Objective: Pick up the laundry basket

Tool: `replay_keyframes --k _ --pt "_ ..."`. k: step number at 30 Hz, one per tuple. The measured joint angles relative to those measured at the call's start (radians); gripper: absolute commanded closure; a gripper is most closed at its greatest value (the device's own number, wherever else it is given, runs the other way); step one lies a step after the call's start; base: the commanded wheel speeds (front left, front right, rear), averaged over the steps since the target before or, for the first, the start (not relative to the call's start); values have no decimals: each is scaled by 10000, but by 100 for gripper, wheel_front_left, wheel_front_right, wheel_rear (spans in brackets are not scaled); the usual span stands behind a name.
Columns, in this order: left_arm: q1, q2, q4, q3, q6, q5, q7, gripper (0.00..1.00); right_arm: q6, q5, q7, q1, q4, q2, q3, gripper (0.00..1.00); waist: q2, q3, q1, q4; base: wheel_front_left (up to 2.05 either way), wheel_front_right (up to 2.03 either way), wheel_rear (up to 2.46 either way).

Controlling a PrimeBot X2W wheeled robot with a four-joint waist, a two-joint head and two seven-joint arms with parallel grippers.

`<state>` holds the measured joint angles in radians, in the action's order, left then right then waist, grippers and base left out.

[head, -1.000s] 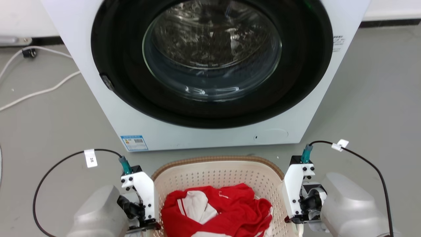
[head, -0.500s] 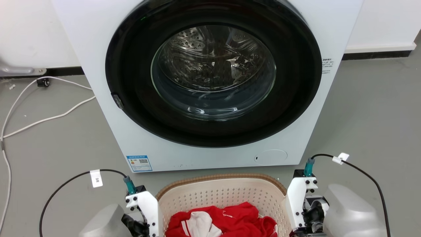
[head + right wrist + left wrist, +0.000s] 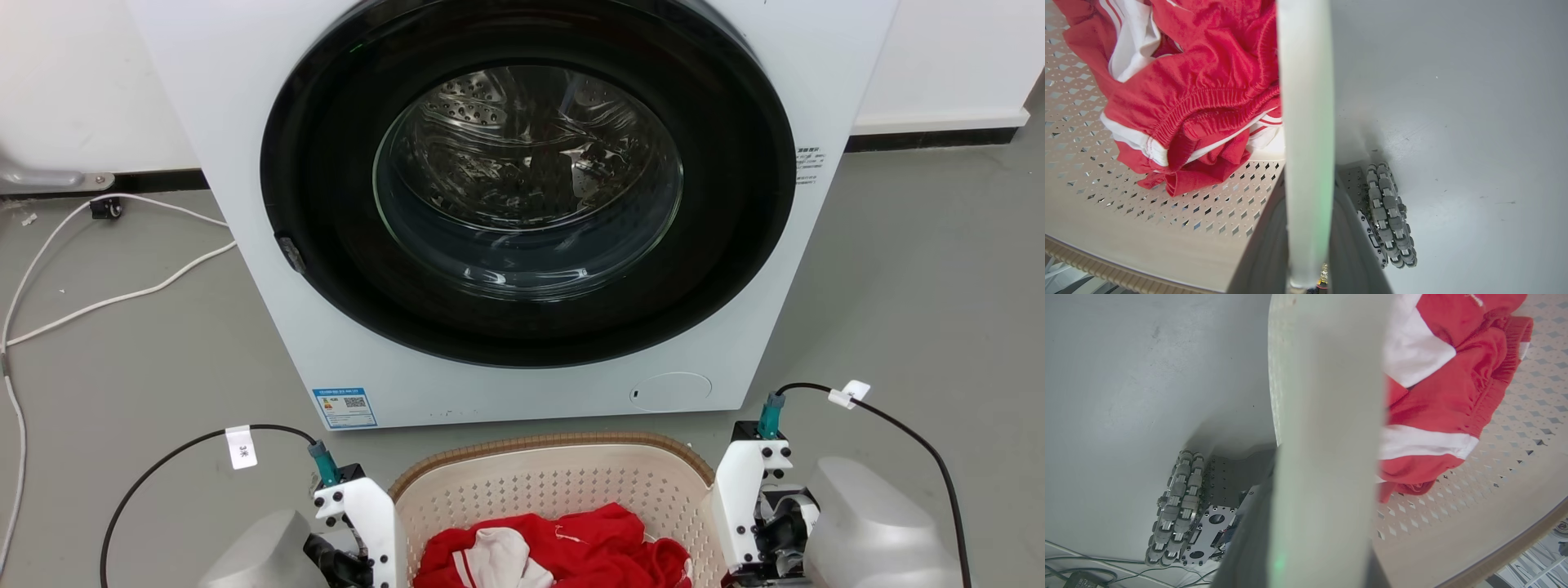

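You have the laundry basket point(image 3: 555, 447) at the bottom centre of the head view, directly in front of the washing machine point(image 3: 522, 204) and between your two arms. Its brown woven-look rim curves toward the machine's closed door. Inside lies a crumpled red and white garment point(image 3: 571, 549) on the perforated bottom.

Your left gripper point(image 3: 1323, 522) sits at the basket's left side. In the left wrist view its dark fingers point(image 3: 1245, 547) flank the pale side handle point(image 3: 1327, 416), one on each side and tight against it, so the jaws are clamped on that handle.

Your right gripper point(image 3: 1308, 228) mirrors this on the basket's right side. In the right wrist view the white handle point(image 3: 1304, 122) runs up between its dark fingers point(image 3: 1267, 245), and those jaws are likewise closed narrow around it.

Beyond each handle you see the grey floor point(image 3: 1453, 102) and one of your own roller wheels point(image 3: 1175, 502), with the basket's shadow falling beside it. You cannot tell from these views whether the basket's base touches the floor.

A white cable point(image 3: 122, 292) trails across the floor to the left of the machine, and a blue label point(image 3: 344, 406) sits on the machine's lower left front.
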<state>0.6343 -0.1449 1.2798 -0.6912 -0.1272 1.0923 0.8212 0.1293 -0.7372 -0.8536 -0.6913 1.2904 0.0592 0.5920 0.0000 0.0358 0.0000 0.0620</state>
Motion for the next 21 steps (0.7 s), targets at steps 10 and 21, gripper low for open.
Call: replay_keyframes --k 10,21 --pt "0 13 23 -65 0 96 0 100 0 253 -6 0 0 -15 -305 100 0 -25 1 -63 0 0 0" --pt "0 4 52 -98 6 138 -31 100 0 -25 40 -1 -12 -10 -58 100 0 -50 0 -78 0 0 0"
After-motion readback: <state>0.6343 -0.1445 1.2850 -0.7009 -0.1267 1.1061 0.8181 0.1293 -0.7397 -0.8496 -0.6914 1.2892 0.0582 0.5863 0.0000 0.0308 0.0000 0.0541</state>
